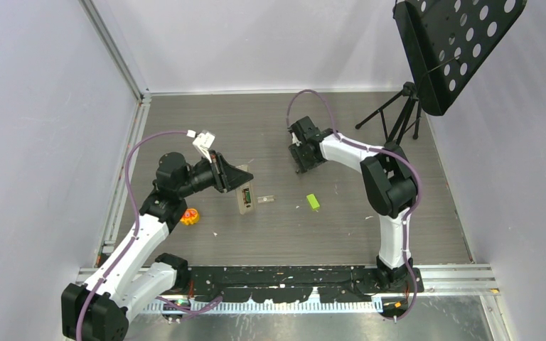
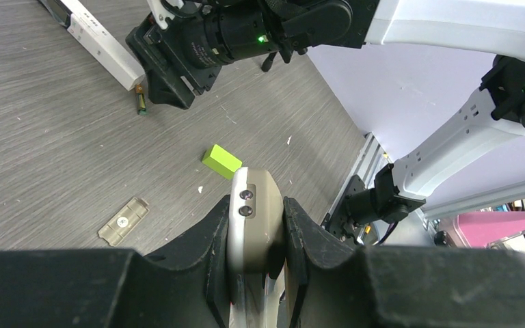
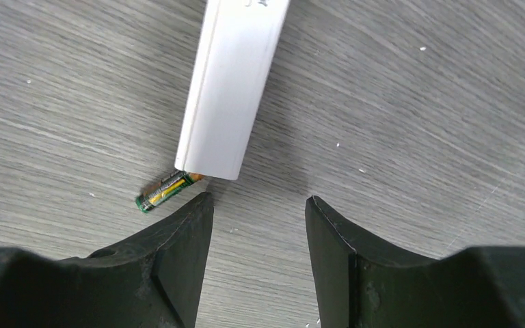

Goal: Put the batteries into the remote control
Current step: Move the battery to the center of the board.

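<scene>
Clamped tight between the fingers of your left gripper (image 2: 254, 205), nearest its wrist camera, is the beige remote (image 2: 260, 181), held up off the table (image 1: 370, 234) at left centre. Its battery cover (image 2: 123, 221) lies loose on the wood just to the right, and the green block (image 2: 221, 160) lies further right again.

Your right gripper (image 3: 260, 205) hangs low over the far centre of the table with its fingers spread wide and nothing between them. One battery (image 3: 166, 191), labelled green and yellow, lies flat there, touching the near end of a white remote (image 3: 236, 82) and just outside the tip of your left-hand finger (image 3: 184, 232). I see no other loose batteries, and the held remote's bay already has a green cell in it.

You look to be at the pickup step. Shift the open fingers left so they straddle the battery across its width, clear of the white remote, then lower and close.
</scene>
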You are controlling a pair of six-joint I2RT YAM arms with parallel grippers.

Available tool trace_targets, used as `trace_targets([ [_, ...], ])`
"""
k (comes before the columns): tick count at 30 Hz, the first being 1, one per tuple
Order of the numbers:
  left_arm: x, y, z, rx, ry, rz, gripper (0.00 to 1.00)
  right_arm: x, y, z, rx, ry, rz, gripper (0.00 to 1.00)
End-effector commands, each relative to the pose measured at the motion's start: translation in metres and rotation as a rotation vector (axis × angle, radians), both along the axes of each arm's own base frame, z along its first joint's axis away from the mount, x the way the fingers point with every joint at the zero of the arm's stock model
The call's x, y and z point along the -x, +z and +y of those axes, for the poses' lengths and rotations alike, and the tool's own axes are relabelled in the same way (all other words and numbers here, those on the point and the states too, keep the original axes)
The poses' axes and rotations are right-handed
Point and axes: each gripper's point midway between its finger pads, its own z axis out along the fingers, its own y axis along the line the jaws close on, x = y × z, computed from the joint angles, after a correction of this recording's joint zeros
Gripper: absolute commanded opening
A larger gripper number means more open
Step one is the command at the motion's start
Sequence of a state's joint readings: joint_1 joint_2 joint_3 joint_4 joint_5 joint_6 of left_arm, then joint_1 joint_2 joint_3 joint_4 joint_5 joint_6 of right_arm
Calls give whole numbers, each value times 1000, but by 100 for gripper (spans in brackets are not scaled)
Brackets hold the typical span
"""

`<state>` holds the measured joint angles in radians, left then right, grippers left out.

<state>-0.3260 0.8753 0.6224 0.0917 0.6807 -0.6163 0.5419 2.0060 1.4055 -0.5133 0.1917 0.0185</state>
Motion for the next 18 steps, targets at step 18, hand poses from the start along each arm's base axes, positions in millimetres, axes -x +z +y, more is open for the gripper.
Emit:
trace_targets([
  [18,-5,26,1,-2,12,-79,0,-3,-4,32,210,349,-98,58],
])
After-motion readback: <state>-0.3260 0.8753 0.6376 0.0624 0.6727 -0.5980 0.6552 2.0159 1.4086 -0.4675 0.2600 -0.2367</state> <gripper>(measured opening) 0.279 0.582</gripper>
